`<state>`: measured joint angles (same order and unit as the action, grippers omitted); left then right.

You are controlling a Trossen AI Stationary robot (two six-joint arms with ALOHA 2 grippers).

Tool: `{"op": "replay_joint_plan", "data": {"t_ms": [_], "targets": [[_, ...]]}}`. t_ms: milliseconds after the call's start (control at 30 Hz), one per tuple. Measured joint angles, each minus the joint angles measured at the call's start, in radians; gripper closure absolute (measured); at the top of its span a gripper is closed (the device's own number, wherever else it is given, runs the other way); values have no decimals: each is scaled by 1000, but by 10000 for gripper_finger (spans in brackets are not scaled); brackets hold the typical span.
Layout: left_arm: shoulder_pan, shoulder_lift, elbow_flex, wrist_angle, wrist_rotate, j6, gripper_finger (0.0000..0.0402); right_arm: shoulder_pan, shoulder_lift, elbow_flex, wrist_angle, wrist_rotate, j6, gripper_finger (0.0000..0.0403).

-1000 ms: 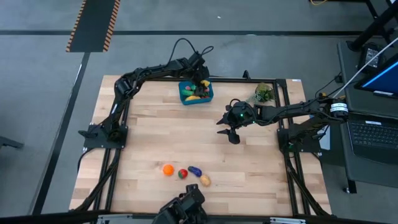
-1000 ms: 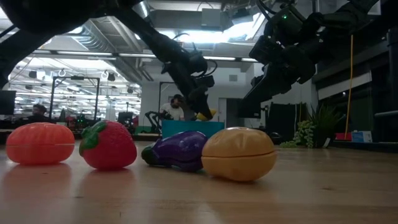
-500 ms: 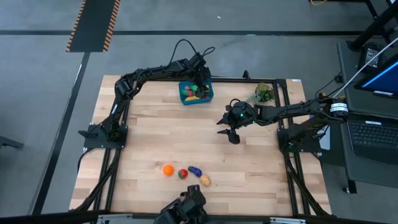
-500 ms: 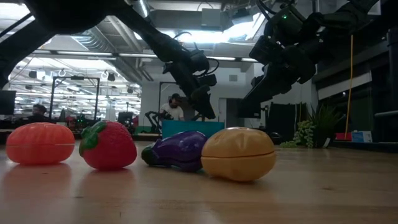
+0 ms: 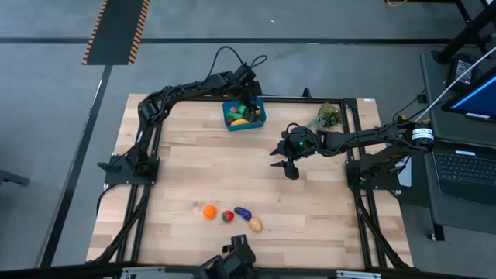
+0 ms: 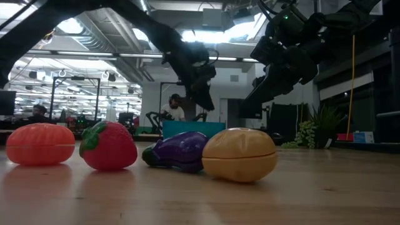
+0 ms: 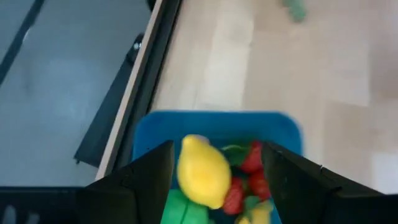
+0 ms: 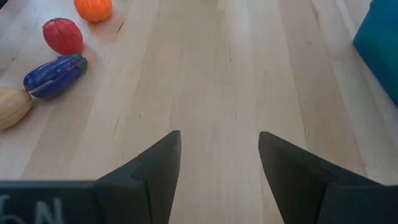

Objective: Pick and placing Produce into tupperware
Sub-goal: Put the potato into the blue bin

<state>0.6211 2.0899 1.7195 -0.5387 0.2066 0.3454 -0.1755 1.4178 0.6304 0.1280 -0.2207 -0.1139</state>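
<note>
We see a wooden table carrying two dark arms. The blue tupperware sits at the table's far edge, near its middle, and already holds several produce pieces: a yellow lemon, red strawberries and green pieces.

The left gripper hangs just above the tupperware; in the left wrist view its fingers stand apart, with the lemon lying in the box between them and nothing clamped. The right gripper hovers over bare wood right of the table's centre, its fingers likewise spread and empty.

Near the front edge we find four pieces in a row: an orange, a strawberry, a purple eggplant and a tan potato; the eggplant and potato touch in the low view. A leafy plant sprig lies by the far right corner.
</note>
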Motion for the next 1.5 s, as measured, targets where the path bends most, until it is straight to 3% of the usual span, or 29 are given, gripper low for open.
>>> {"op": "replay_joint_plan", "data": {"t_ms": [100, 300, 433, 600, 900, 1033, 1200, 1333, 1500], "targets": [[-15, -39, 0, -21, 51, -11, 169, 0, 0, 0, -4, 0, 0, 185], [-54, -80, 0, -61, 272, -22, 168, 0, 0, -1, -12, 0, -3, 185], [-93, -84, -9, -136, 293, -5, 168, 0, 0, -1, -5, 0, -4, 185], [-157, -136, -105, -39, 294, -14, 168, -2, 0, -1, 20, 0, -9, 185], [-234, -436, -558, 427, 245, -154, 168, -2, 0, -1, 42, 0, 2, 185], [-272, -614, -751, 539, 152, -215, 168, -2, 0, -1, 80, 0, 0, 185], [-337, -853, -986, 698, 117, -248, 168, -2, -10, 20, 72, 1, 4, 185], [-394, -1032, -1154, 790, 109, -286, 168, 24, -37, 87, -54, 21, 31, 185], [-476, -1212, -1331, 886, 32, -321, 168, 115, -45, 223, -331, 148, 58, 185]]}}
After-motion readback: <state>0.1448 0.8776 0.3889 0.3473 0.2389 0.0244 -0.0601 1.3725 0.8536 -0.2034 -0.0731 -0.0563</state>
